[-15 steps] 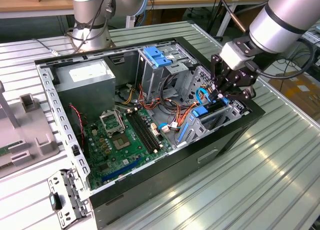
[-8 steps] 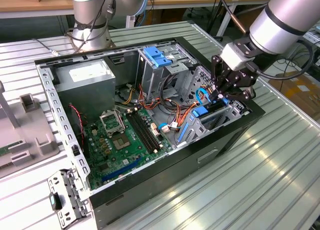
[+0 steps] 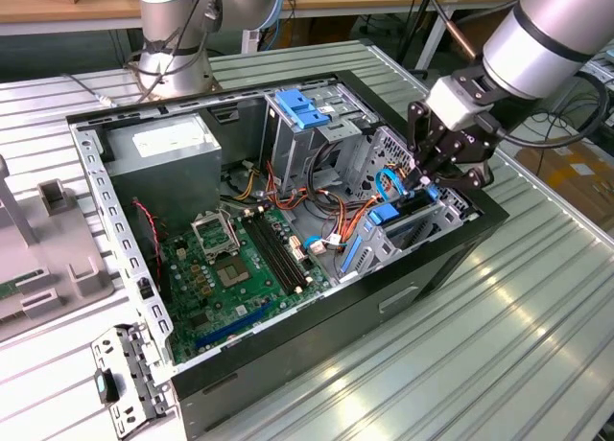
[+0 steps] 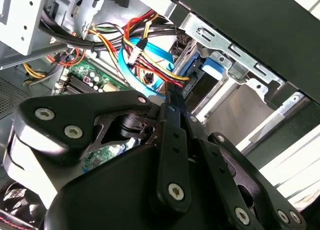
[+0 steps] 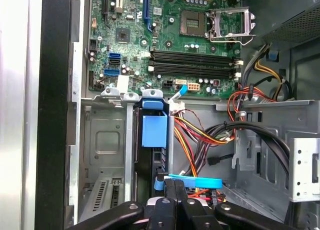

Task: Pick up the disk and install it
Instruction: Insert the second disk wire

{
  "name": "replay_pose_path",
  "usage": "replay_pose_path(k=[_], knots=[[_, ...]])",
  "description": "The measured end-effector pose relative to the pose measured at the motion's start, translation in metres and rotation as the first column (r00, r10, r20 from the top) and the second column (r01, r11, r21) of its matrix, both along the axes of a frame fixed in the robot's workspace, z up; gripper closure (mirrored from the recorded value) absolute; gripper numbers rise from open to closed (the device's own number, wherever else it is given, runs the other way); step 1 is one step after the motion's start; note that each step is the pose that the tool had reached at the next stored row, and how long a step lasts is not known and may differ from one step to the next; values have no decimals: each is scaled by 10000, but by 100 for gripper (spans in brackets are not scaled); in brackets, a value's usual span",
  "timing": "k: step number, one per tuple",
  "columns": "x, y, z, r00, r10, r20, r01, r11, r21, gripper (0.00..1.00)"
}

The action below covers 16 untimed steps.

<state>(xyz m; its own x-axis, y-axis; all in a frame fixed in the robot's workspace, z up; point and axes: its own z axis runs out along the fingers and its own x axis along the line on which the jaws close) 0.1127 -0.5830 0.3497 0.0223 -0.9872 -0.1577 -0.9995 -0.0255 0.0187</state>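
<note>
Down in its bay, disk [image 5: 154,132] mostly hidden, tool [image 3: 429,177] perhaps touching.

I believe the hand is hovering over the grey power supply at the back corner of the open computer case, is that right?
Not quite. In the exterior view the hand is over the drive bay with the blue rails, at the corner of the open computer case on the exterior view's right. The grey power supply sits at the opposite corner, well apart from it.
</note>
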Motion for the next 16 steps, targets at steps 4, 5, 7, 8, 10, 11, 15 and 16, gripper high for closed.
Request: replay_pose_path(k=[4, 5, 7, 8, 10, 11, 15, 16], knots=[[0, -4, 26, 10000, 0, 0, 0, 10000, 82, 89], [0, -10, 31, 10000, 0, 0, 0, 9999, 137, 89], [0, -16, 37, 10000, 0, 0, 0, 9998, 201, 89], [0, -18, 41, 10000, 0, 1, 0, 9997, 235, 89], [0, -21, 52, 10000, 0, 0, 0, 9995, 305, 89], [0, -21, 61, 10000, 0, 0, 0, 9994, 340, 89], [0, -52, 68, 10000, 0, 1, 0, 9989, 472, 89], [0, -87, 67, 10000, 0, 0, 0, 9987, 502, 89]])
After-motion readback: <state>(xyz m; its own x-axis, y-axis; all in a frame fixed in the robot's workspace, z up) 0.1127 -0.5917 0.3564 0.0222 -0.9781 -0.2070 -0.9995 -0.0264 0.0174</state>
